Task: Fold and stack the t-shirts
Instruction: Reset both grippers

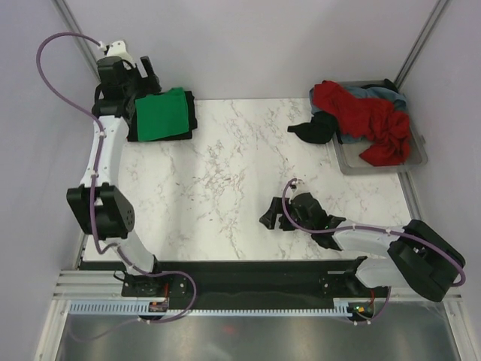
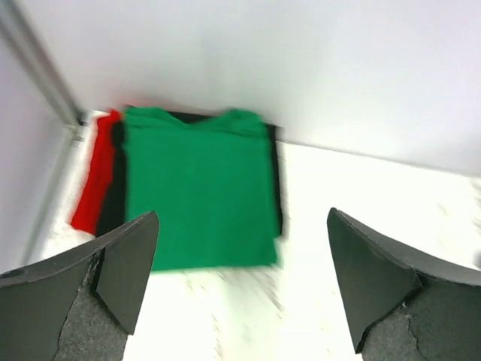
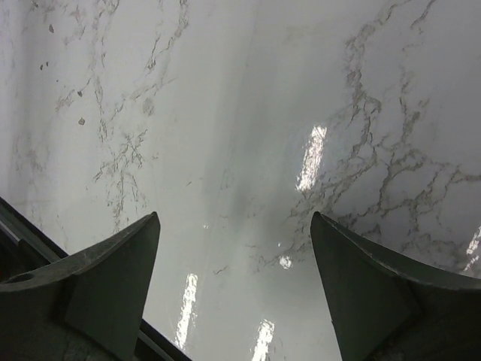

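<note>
Nearest the bases, the right gripper (image 3: 233, 218) hangs over the bare table (image 1: 225, 173), jaws wide apart and holding nothing. Farther back on the left, the left gripper (image 2: 242, 214) hovers at the stack, equally wide and empty. The green shirt (image 2: 195, 188) lies folded on top, with a folded black shirt (image 2: 114, 195) and a folded red shirt (image 2: 94, 180) showing at its edge. At the far right the tray (image 1: 352, 159) holds a loose red shirt (image 1: 368, 116) and a grey-blue shirt (image 1: 376, 92) (both crumpled), and a loose black shirt (image 1: 316, 129) spills over its rim. I judge this the gap between shirts. The next move calls for reaching to the tray, pinching one garment only, and drawing it out flat.
</note>
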{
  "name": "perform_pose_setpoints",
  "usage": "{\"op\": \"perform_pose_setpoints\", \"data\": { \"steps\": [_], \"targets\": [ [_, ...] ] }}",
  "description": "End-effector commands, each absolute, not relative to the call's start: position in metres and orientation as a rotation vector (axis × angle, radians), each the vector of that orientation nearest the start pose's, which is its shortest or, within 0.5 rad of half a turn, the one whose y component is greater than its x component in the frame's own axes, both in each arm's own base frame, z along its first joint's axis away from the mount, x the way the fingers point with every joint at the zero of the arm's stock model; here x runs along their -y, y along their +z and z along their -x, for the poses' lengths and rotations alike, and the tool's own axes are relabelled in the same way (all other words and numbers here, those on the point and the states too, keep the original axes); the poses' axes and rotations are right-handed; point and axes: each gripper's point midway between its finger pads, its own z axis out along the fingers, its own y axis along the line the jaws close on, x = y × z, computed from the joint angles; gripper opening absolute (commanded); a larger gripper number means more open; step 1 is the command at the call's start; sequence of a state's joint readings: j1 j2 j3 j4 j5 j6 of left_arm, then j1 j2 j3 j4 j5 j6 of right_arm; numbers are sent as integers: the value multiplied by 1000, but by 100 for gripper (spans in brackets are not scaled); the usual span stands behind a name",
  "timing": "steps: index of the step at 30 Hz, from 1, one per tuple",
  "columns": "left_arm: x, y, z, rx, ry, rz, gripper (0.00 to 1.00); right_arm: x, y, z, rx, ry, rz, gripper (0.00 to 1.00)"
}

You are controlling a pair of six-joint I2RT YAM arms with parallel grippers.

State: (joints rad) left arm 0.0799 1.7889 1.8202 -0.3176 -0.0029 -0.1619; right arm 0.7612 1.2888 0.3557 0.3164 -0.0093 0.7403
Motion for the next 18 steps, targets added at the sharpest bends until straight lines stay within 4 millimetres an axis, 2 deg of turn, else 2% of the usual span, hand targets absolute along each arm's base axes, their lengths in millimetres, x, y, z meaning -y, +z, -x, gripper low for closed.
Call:
{"op": "perform_pose_setpoints", "data": {
  "steps": [1,2,3,5,6,7,8,9,10,11,12,13,14,15,16,17,18],
  "targets": [
    [10,321,-482,-1966,-285,205,100,-201,-12,-177,-2536,604,6,90],
    [16,316,-467,-1984,-316,206,100,-199,-11,-176,-2530,600,5,91],
    [27,310,-438,-2002,-374,188,100,-200,-7,-176,-2525,606,3,91],
    [37,296,-409,-2032,-429,183,100,-200,1,-176,-2507,617,3,91],
    [44,266,-387,-2099,-462,170,100,-200,5,-177,-2500,615,4,91],
    [46,268,-366,-2086,-464,148,100,-204,19,-181,-2458,649,-11,91],
    [46,259,-351,-2104,-456,150,100,-201,22,-178,-2480,621,-13,92],
    [43,224,-332,-2179,-436,175,100,-200,29,-179,-2467,621,-23,92],
    [43,222,-312,-2182,-427,179,100,-198,39,-178,-2457,628,-33,92],
    [43,213,-300,-2200,-425,186,100,-203,55,-182,-2423,656,-40,93],
    [46,190,-284,-2249,-437,189,100,-204,64,-184,-2403,667,-48,94],
    [46,186,-273,-2247,-443,200,100,-203,77,-183,-2379,686,-53,95],
    [49,194,-261,-2201,-444,196,100,-207,95,-188,-2339,713,-53,96],
    [42,188,-256,-2181,-382,259,100,-207,105,-189,-2321,724,-60,97],
    [51,195,-250,-2144,-396,211,100,-203,115,-188,-2308,717,-69,98],
    [52,213,-244,-2059,-403,193,100,-204,134,-192,-2270,734,-73,98],
    [55,215,-240,-2037,-424,181,100,-203,142,-192,-2257,735,-76,98]
  ]
}}
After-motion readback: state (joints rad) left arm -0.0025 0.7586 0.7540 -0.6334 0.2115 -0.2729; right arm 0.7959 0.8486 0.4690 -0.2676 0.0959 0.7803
